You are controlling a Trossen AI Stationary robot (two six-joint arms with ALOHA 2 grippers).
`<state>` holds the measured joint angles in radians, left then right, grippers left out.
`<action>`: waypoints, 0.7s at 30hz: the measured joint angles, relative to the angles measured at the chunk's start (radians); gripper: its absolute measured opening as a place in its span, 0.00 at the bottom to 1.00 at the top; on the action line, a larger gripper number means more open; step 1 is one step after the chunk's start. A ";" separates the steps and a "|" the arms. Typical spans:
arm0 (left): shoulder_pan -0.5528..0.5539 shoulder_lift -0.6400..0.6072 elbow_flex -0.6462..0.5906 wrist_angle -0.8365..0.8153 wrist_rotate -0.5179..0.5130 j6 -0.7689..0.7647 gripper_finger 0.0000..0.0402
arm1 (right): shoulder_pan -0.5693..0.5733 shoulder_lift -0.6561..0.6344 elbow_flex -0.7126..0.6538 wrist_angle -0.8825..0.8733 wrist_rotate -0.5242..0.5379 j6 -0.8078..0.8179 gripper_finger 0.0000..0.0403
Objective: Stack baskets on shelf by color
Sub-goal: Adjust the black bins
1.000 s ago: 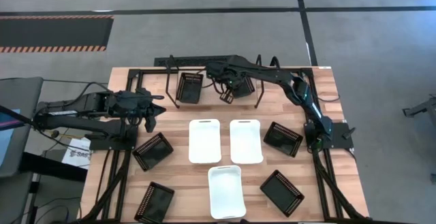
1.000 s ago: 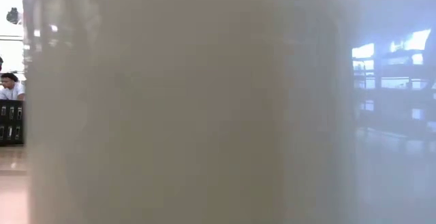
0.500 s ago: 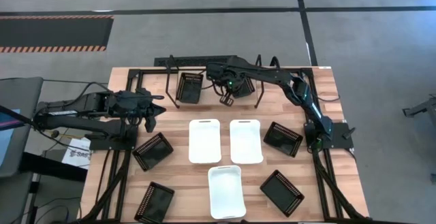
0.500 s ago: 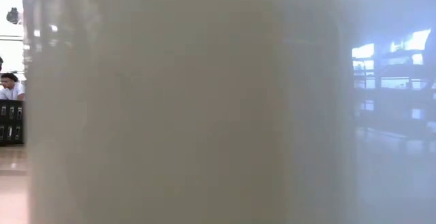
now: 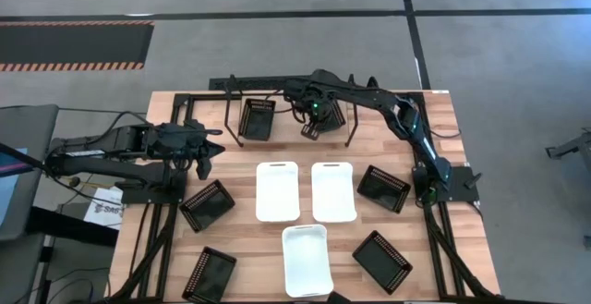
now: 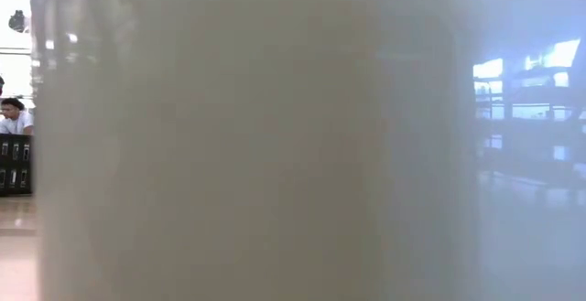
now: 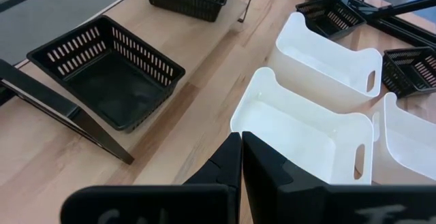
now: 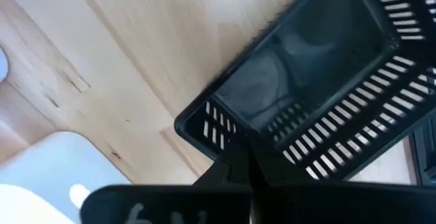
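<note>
The baskets, six small black mesh-sided plastic ones and three larger smooth white ones with rounded corners, are mostly spread over the wooden counter (image 5: 434, 138); only two have reached the low black wire-frame shelf (image 5: 277, 87) at the far edge.

On the left, the left arm waits over its own side of the counter, stretched out level, its left end effector (image 5: 209, 149) pressed together and holding nothing, pointing across at the nearest white basket (image 5: 276, 191). Just beside it a loose black mesh basket (image 5: 207, 204) lies on the wood.

Further in, one black basket (image 5: 257, 118) sits in the shelf's left bay.

Next to that is what has changed: over the past second the right end effector (image 5: 312, 122) has shifted and turned slightly over a black mesh basket (image 8: 306, 94), which has stayed in place between the shelf's upright loops. Its fingers are shut together over the basket, holding nothing, and the basket stands flat on the shelf. I'd judge this as the second black basket already in place, though it is standing beside the first rather than on it.

The right arm reaches a long way for this, from its base at the counter's right edge diagonally over to the shelf, almost fully extended.
</note>
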<state>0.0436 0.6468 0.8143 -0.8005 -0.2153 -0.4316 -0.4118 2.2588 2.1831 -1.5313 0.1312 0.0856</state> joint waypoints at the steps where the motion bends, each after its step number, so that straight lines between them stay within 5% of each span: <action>1: 0.000 0.000 0.000 0.000 0.000 0.000 0.00 | -0.003 0.003 0.000 0.000 -0.008 -0.013 0.00; 6: 0.000 0.000 0.000 0.000 0.000 0.000 0.00 | -0.019 0.005 0.000 0.019 -0.081 -0.063 0.00; 21: 0.000 0.000 0.000 0.000 0.000 0.000 0.00 | -0.048 0.002 0.000 0.006 -0.080 -0.086 0.00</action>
<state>0.0435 0.6468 0.8143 -0.8001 -0.2153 -0.4313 -0.4599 2.2608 2.1830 -1.5257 0.0513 -0.0006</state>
